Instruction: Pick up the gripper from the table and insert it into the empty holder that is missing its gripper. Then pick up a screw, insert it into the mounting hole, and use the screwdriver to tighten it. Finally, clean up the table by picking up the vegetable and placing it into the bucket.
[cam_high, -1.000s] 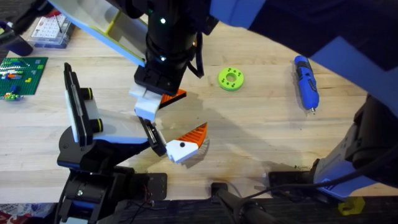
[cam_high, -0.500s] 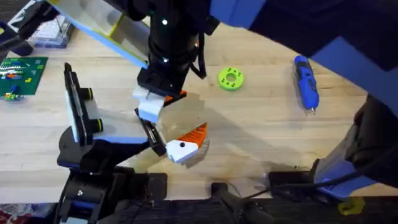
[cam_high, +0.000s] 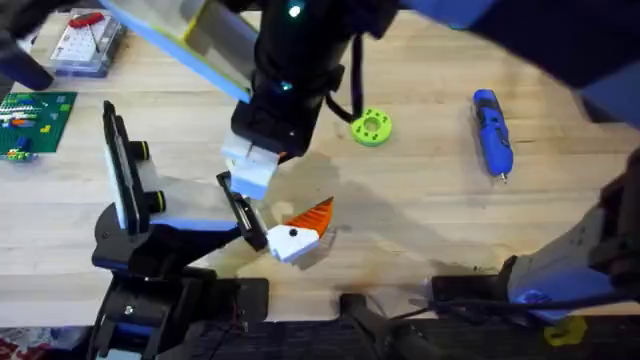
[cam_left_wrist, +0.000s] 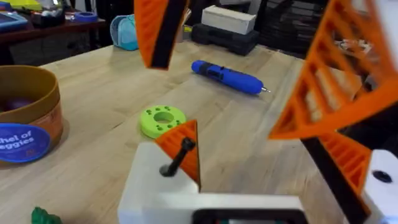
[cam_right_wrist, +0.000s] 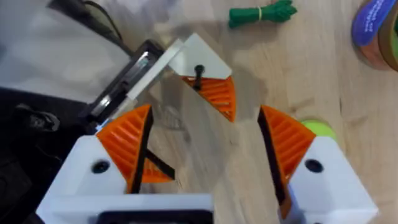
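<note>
Right tool (cam_right_wrist: 205, 127), fingers spread and empty, above the gripper (cam_high: 295, 238) seated left of centre in the holder (cam_high: 240, 212): a nudge could tip the seemingly untightened upright screw (cam_right_wrist: 199, 73).

One blue screwdriver (cam_high: 491, 132) on bench (cam_high: 420, 200). One lime-green ring (cam_high: 371, 127) with holes. One white gripper finger (cam_high: 298, 233) with orange ribbed pad, at one black holder (cam_high: 243, 215). One upright black plate (cam_high: 119, 170) carrying two yellow-ringed knobs. One orange-brown bucket (cam_left_wrist: 26, 116) with blue label. One dark-green vegetable (cam_right_wrist: 261, 13). One green brick baseplate (cam_high: 32, 118). One clear parts box (cam_high: 87, 42).
</note>
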